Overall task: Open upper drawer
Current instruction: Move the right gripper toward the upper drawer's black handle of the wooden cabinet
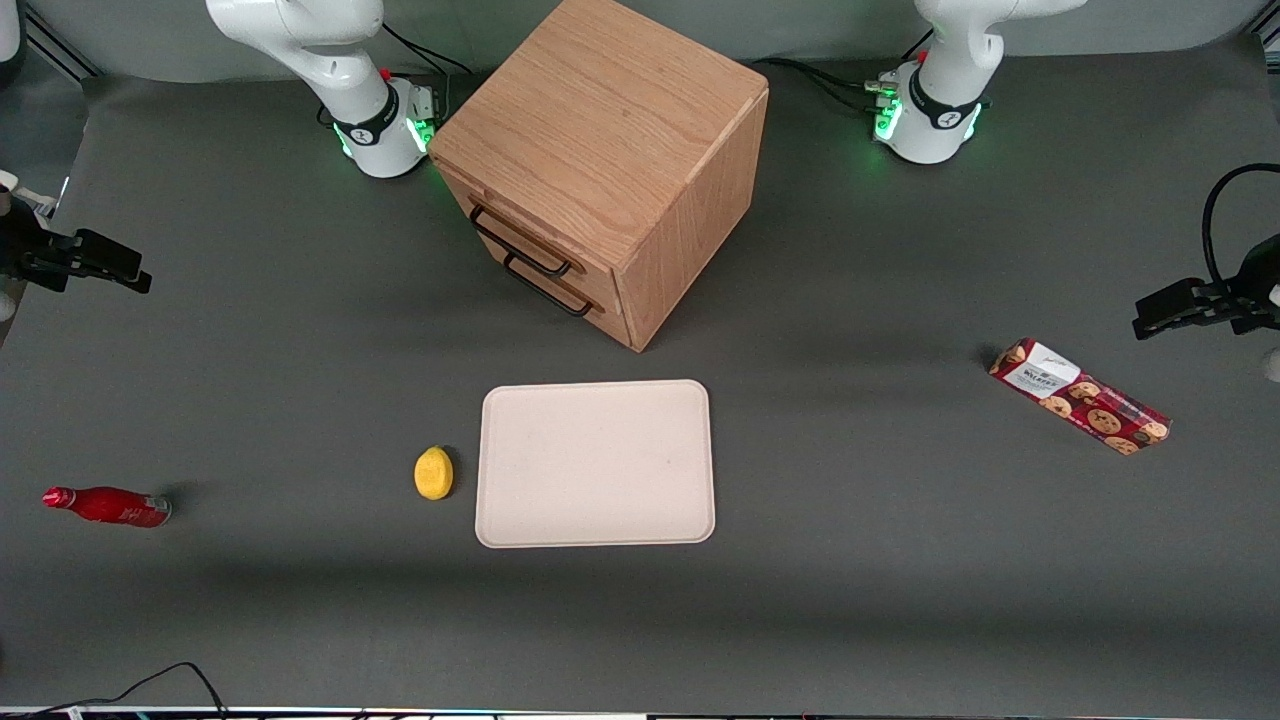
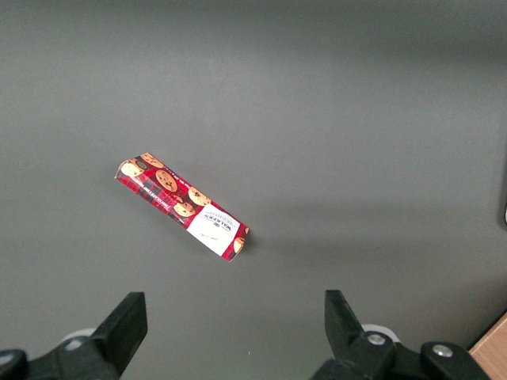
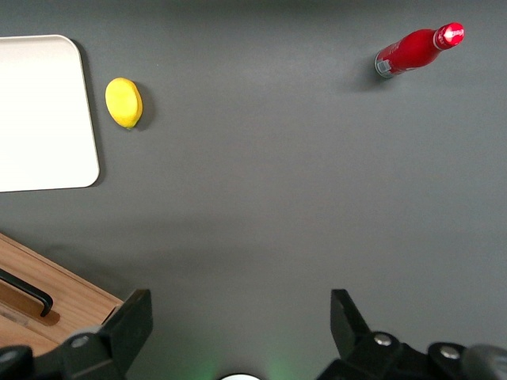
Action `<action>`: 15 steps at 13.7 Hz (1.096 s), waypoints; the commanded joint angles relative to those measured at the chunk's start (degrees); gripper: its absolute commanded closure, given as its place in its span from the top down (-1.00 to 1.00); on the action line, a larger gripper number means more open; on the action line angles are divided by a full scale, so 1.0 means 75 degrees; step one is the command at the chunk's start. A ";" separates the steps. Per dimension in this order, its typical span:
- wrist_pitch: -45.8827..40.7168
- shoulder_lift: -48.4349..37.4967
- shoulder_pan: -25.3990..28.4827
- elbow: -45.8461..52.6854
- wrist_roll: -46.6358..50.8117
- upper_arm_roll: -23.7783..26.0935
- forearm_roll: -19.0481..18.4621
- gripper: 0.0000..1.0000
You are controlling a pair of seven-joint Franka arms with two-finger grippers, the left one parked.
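Note:
The oak-wood cabinet (image 1: 610, 130) stands on the grey table, turned at an angle. Its upper drawer (image 1: 500, 222) is shut and has a thin black wire handle (image 1: 521, 242). The like lower drawer (image 1: 560, 300) beneath it is also shut. My right gripper (image 1: 125, 270) hangs above the table toward the working arm's end, well apart from the cabinet. In the right wrist view the gripper (image 3: 238, 317) is open and empty. A corner of the cabinet (image 3: 71, 305) with a black handle (image 3: 30, 291) shows there; I cannot tell which drawer it belongs to.
A cream tray (image 1: 596, 463) lies nearer the front camera than the cabinet, with a yellow lemon (image 1: 433, 472) beside it. A red bottle (image 1: 108, 506) lies toward the working arm's end. A red cookie box (image 1: 1080, 396) lies toward the parked arm's end.

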 commanded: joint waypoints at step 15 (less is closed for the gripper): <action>-0.1130 -0.0001 0.1344 0.0511 -0.0531 0.0114 0.0197 1.00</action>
